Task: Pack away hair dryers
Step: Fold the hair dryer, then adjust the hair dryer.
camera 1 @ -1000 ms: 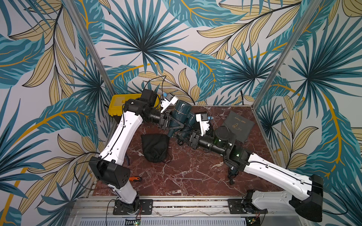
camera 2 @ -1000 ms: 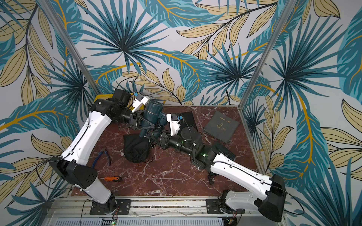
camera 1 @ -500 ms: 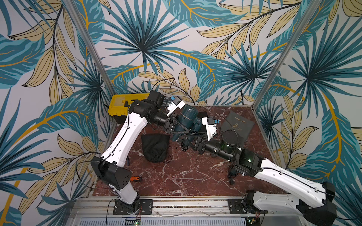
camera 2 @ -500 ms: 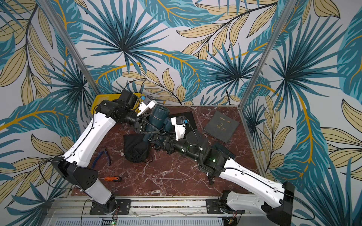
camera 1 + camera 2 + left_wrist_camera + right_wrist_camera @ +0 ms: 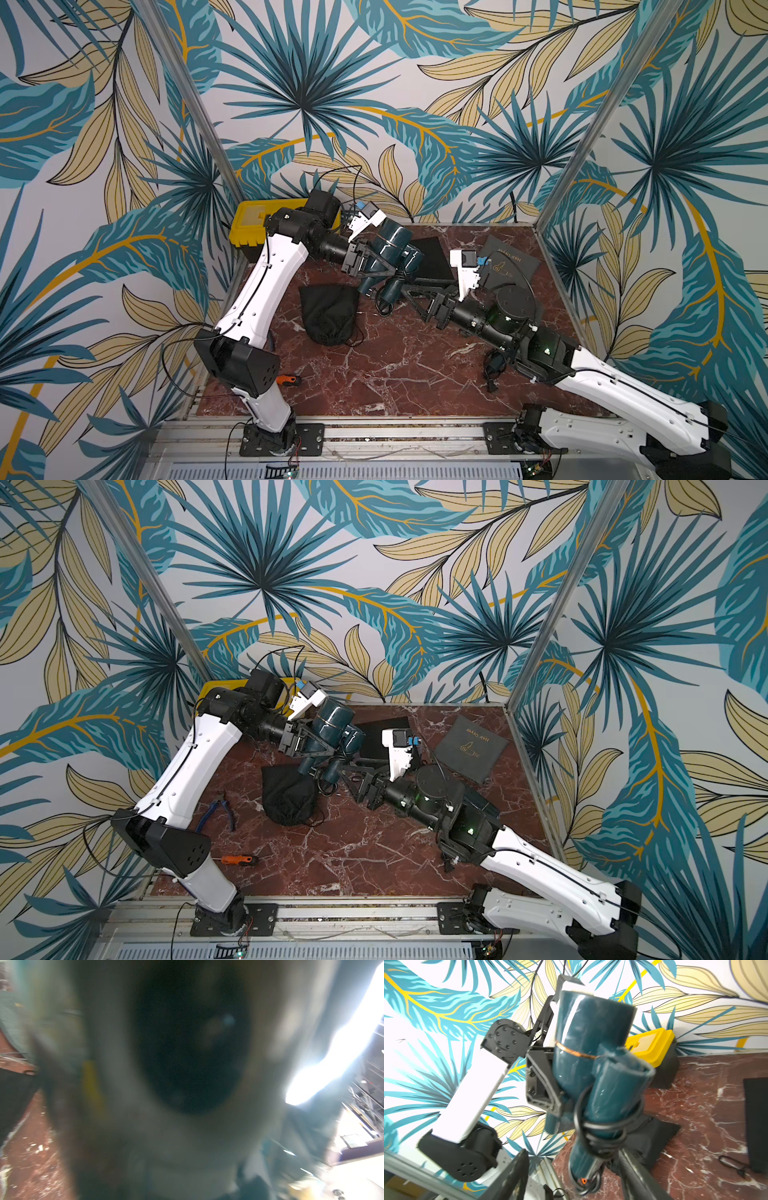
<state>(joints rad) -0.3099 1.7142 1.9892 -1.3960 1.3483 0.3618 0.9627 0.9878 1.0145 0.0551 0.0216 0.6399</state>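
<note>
One teal hair dryer (image 5: 395, 240) is clear of the table (image 5: 395, 374), carried in the air over its rear-centre area in both top views. L gripper (image 5: 383, 266): clamped across the dryer's barrel. The barrel is tilted and the handle points down toward the table w/ black cord wound around it. R gripper (image 5: 405, 289): jaws spread wide, tips level w/ the lower end of the handle, holding nothing. In the R wrist view its fingers (image 5: 512, 1178) stand either side of the handle tip; one is clearly apart from it, contact at the other cannot be told. L wrist view: blurred, filled by a dark oval, no detail readable. Below the dryer, toward the L arm, a crumpled black drawstring pouch (image 5: 329, 312) lies on the table. Behind the dryer is a flat black item (image 5: 432, 257); beside that, toward the R side, is a flat grey pouch (image 5: 509, 266) w/ gold print. A yellow toolbox (image 5: 249, 224) sits at the rear L corner, behind the L arm. Front L area: orange-handled screwdriver (image 5: 289, 379) and, in a top view, blue-handled pliers (image 5: 219, 810). A loose black cord w/ plug (image 5: 492, 368) lies by the R arm.
</note>
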